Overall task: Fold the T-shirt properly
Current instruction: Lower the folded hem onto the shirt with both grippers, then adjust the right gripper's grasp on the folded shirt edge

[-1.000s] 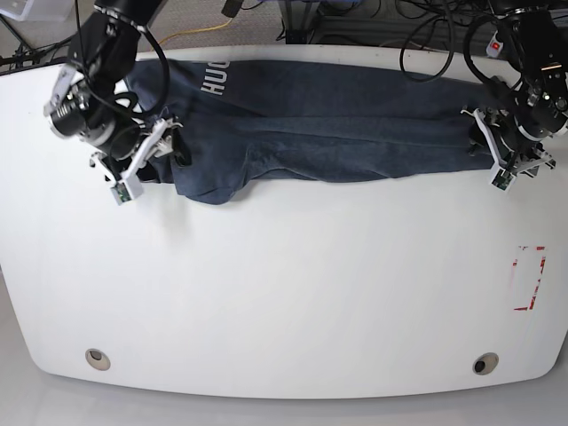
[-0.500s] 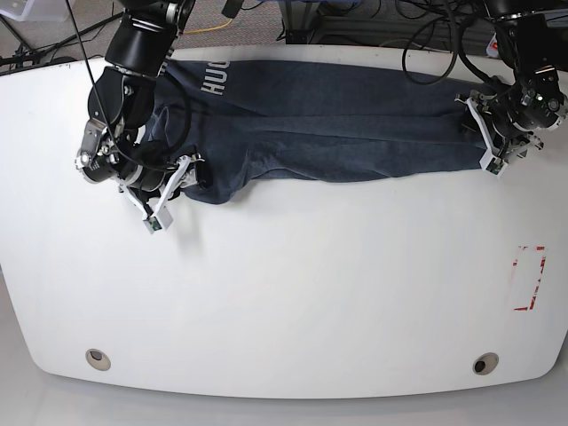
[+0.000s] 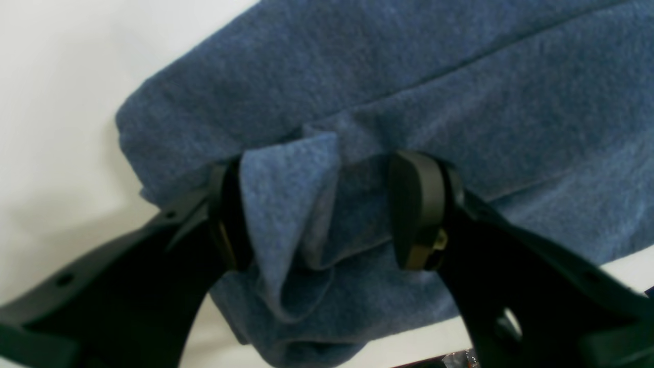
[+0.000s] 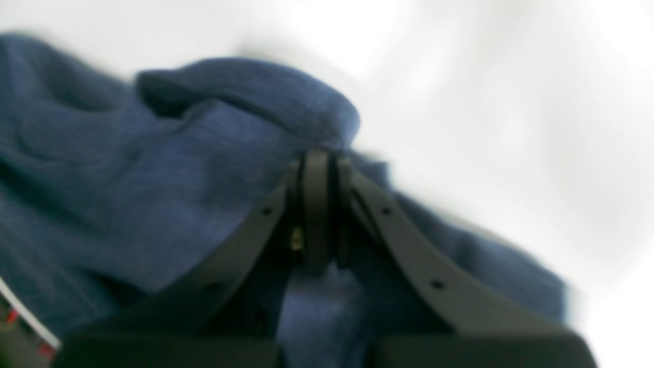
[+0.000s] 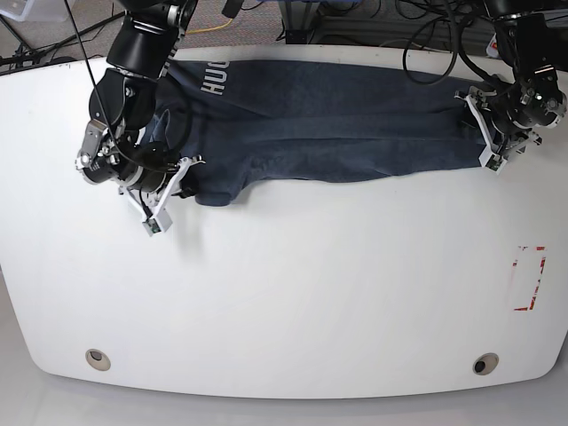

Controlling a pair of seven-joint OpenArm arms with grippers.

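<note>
The dark navy T-shirt (image 5: 337,120) lies in a long band across the back of the white table (image 5: 284,293), with white lettering (image 5: 216,80) near its left end. At the shirt's lower left corner my right gripper (image 5: 184,173) is closed. The blurred right wrist view shows the right gripper (image 4: 318,199) shut, with T-shirt (image 4: 168,174) cloth bunched around its tips. My left gripper (image 5: 476,124) is at the shirt's right end. In the left wrist view the left gripper (image 3: 324,212) stands open with a raised fold of the T-shirt (image 3: 291,204) between its fingers.
A red-marked rectangle (image 5: 530,278) sits near the table's right edge. Two round holes (image 5: 98,358) (image 5: 485,363) lie near the front edge. Cables (image 5: 426,27) and equipment crowd the space behind the table's back edge.
The right arm swung down and right to the shirt's lower left corner, which shifted slightly. The left arm moved up only slightly at the shirt's right end.
</note>
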